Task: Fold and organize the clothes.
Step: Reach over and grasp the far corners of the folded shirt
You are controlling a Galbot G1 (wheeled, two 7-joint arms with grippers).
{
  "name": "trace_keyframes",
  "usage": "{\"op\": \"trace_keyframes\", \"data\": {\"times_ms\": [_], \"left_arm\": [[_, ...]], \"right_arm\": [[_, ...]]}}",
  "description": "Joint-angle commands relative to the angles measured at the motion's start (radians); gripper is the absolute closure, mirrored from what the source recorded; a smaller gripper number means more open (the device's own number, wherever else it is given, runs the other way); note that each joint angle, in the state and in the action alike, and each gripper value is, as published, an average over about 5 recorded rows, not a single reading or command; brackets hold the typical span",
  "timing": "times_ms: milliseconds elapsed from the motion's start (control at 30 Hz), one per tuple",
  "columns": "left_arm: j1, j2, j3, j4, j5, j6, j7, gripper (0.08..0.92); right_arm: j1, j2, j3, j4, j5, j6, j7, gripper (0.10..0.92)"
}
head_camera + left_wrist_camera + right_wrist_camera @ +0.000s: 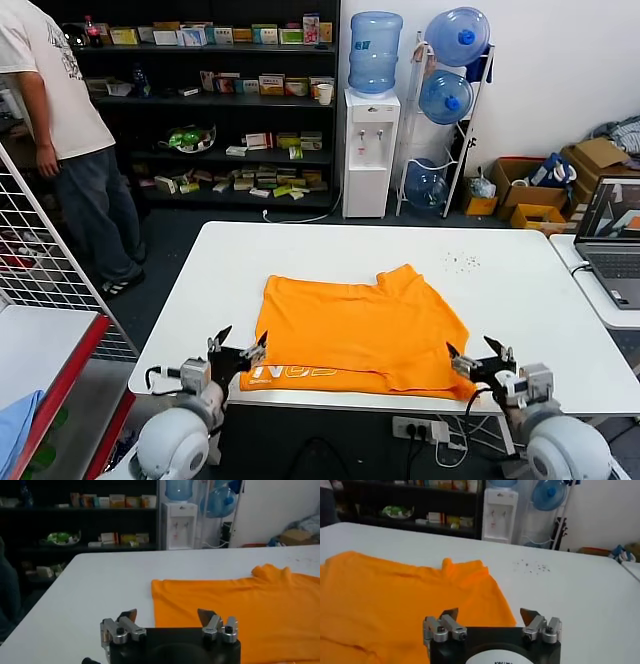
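On the table [520, 300] the shirt [355, 335] is lying partly folded, both grippers sitting wide open and empty at its near corners: left [238, 350], right [480, 357]. They seem to be lining up the next fold, which calls for pinching the far edge.

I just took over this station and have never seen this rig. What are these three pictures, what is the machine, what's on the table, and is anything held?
It is a two-armed robot. The head view looks down from its head; the other two come from cameras on each wrist. On the white table lies an orange T-shirt, partly folded, white lettering showing at its near edge. The left gripper sits open at the shirt's near left corner; the right gripper sits open at its near right corner. Neither holds anything. A laptop stands on a side table.
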State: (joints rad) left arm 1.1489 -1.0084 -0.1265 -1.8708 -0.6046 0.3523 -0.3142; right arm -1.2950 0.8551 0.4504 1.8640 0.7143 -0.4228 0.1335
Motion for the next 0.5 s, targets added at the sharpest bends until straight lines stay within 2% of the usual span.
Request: {"op": "trace_keyframes", "data": {"times_ms": [33, 300, 500], "left_arm": [[-0.466, -0.066, 0.182, 0.416, -0.097, -0.011, 0.036, 0.178], [-0.611, -0.168, 0.230, 0.706, -0.079, -0.033, 0.074, 0.177], [-0.632, -0.212, 0.229, 0.824, -0.043, -0.066, 0.106, 0.177]], "right_arm": [[0.471, 0.008, -0.169, -0.353, 0.139, -0.026, -0.078, 0.204], [0.679, 0.134, -0.279, -0.628, 0.069, -0.007, -0.173, 0.203], [0.727, 0.215, -0.296, -0.767, 0.000, 0.021, -0.229, 0.203]]}}
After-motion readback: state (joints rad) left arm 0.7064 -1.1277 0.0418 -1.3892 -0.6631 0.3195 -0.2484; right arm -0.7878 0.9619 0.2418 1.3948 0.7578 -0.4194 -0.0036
